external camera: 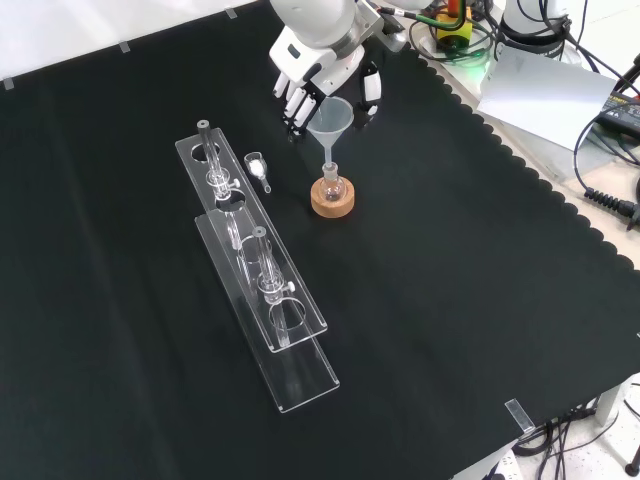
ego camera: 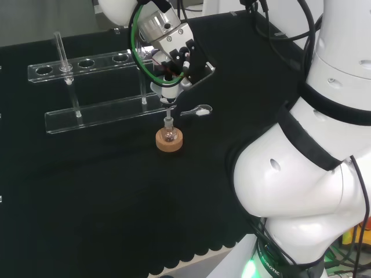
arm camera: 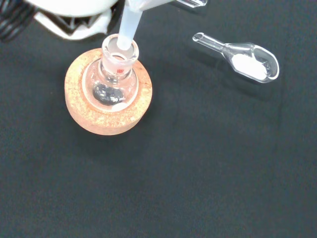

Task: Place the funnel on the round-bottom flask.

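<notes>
A small clear round-bottom flask (external camera: pixel 331 185) stands upright in a cork ring (external camera: pixel 332 203) near the middle of the cloth. A clear funnel (external camera: pixel 331 118) hangs right over it, and its stem (arm camera: pixel 126 29) reaches into the flask's neck (arm camera: pixel 119 55). The black and white hand (external camera: pixel 318 72) comes in from above in the front view, its fingers and thumb curled round the funnel's cone. From the head view the hand (ego camera: pixel 169 55) is directly above the flask (ego camera: pixel 168 134), with the funnel (ego camera: pixel 168 94) beneath it.
A clear glass scoop (arm camera: pixel 247 62) with white powder lies on the cloth beside the cork ring. A long clear tube rack (external camera: pixel 262 290) with upright tubes stands left of the flask in the front view, behind it in the head view (ego camera: pixel 98 87).
</notes>
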